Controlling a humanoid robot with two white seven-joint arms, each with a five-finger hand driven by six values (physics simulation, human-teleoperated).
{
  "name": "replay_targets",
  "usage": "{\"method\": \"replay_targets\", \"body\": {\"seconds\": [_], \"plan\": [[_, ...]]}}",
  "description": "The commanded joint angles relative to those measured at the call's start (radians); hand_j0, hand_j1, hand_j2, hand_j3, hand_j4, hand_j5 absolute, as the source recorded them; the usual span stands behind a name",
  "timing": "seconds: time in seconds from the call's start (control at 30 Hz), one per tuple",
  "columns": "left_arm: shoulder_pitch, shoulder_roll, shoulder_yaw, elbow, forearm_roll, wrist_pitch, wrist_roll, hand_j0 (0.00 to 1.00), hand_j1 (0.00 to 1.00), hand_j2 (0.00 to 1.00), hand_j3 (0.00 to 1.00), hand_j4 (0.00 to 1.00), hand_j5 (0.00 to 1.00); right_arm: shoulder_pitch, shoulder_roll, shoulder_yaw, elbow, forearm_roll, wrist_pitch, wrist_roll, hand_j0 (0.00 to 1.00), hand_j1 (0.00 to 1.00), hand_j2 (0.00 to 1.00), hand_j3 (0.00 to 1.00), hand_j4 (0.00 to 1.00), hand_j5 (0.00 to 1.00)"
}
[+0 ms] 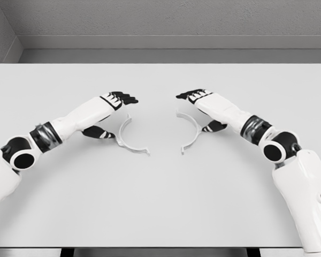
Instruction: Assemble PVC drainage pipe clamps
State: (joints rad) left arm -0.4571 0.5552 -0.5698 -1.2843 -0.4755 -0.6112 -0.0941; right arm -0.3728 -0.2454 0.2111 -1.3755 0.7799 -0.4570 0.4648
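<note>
Left hand: the white left hand with black finger segments (113,101) hovers above the table with its fingers stretched out flat toward the middle and its thumb hanging down below the palm; it holds the left clamp half between thumb and fingers.
Right hand: the white right hand with black finger segments (199,97) mirrors it, fingers extended toward the centre, thumb dropped beneath, likewise holding its clamp half.
Left clamp half: the pale grey half-ring of thin plastic with small end tabs (129,140) is held in the left hand, its open side facing right, toward the other half.
Right clamp half: the matching pale grey half-ring (192,131) is held in the right hand, its open side facing left, so the two arcs bulge away from each other.
Table: the plain white rectangular tabletop (160,203) is beneath both held pieces near its middle.
Step in hand: by my reading, the grasp is made; each hand holds its half.
Next move: each hand likely needs to move its arc toward the other so the tabs meet.
</note>
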Motion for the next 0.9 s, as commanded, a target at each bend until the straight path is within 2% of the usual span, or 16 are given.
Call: {"method": "replay_targets", "body": {"seconds": [0.0, 0.2, 0.5, 0.6, 0.87], "plan": [[-0.002, 0.0, 0.001, 0.023, 0.006, 0.0, 0.001, 1.0, 1.0, 1.0, 1.0, 1.0, 1.0, 0.002, 0.003, 0.005, -0.025, -0.007, 0.006, 0.0, 1.0, 1.0, 1.0, 1.0, 1.0, 1.0], [-0.005, -0.008, -0.007, 0.037, 0.005, 0.0, 0.001, 1.0, 1.0, 1.0, 1.0, 1.0, 1.0, 0.005, 0.003, 0.034, -0.043, -0.008, 0.021, 0.0, 1.0, 1.0, 1.0, 1.0, 1.0, 1.0], [-0.006, -0.038, -0.012, 0.046, 0.003, 0.0, 0.001, 1.0, 1.0, 1.0, 1.0, 1.0, 1.0, 0.018, -0.006, 0.027, -0.048, -0.01, 0.028, 0.0, 1.0, 1.0, 1.0, 1.0, 1.0, 1.0], [-0.006, -0.046, -0.012, 0.046, 0.003, 0.0, 0.001, 1.0, 1.0, 1.0, 1.0, 1.0, 1.0, 0.032, -0.005, 0.027, -0.07, -0.01, 0.028, 0.0, 1.0, 1.0, 1.0, 1.0, 1.0, 1.0], [-0.005, -0.07, -0.012, 0.043, -0.002, 0.0, 0.001, 1.0, 1.0, 1.0, 1.0, 1.0, 1.0, 0.028, 0.003, 0.048, -0.065, -0.008, 0.041, 0.0, 1.0, 1.0, 1.0, 1.0, 1.0, 1.0]]}}
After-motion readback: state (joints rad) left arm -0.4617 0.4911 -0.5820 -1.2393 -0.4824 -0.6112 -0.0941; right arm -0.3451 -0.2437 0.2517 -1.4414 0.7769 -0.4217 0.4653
